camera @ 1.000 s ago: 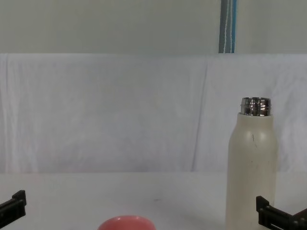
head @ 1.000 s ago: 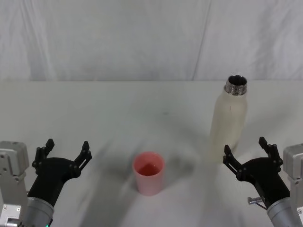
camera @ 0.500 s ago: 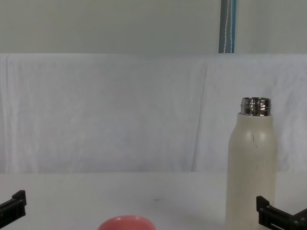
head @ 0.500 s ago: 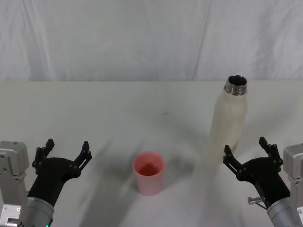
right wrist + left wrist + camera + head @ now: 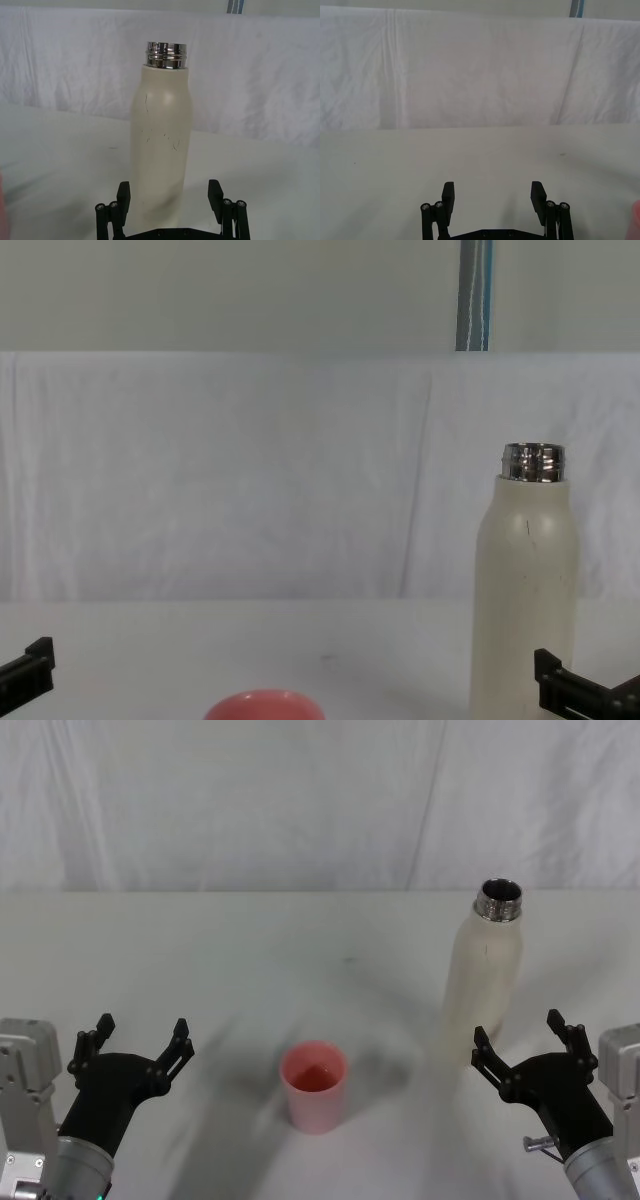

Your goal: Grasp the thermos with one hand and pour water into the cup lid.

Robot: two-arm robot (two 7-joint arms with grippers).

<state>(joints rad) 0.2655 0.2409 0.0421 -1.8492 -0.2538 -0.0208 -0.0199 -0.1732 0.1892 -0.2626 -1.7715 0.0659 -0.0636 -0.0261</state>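
The cream-white thermos (image 5: 483, 975) stands upright and uncapped on the right of the white table, its steel neck open; it also appears as the thermos (image 5: 161, 140) and the thermos (image 5: 525, 590). The pink cup lid (image 5: 314, 1085) sits near the table's front centre, and its rim shows as the cup lid (image 5: 264, 706). My right gripper (image 5: 522, 1045) is open just in front of the thermos, not touching it; the right wrist view shows the right gripper (image 5: 169, 197) with the bottle beyond its fingers. My left gripper (image 5: 138, 1042) is open at the front left, empty, seen again as the left gripper (image 5: 492, 196).
A white cloth hangs as a backdrop (image 5: 250, 800) behind the table. A blue-striped pole (image 5: 475, 295) stands behind the backdrop. Open table lies between the cup lid and the thermos.
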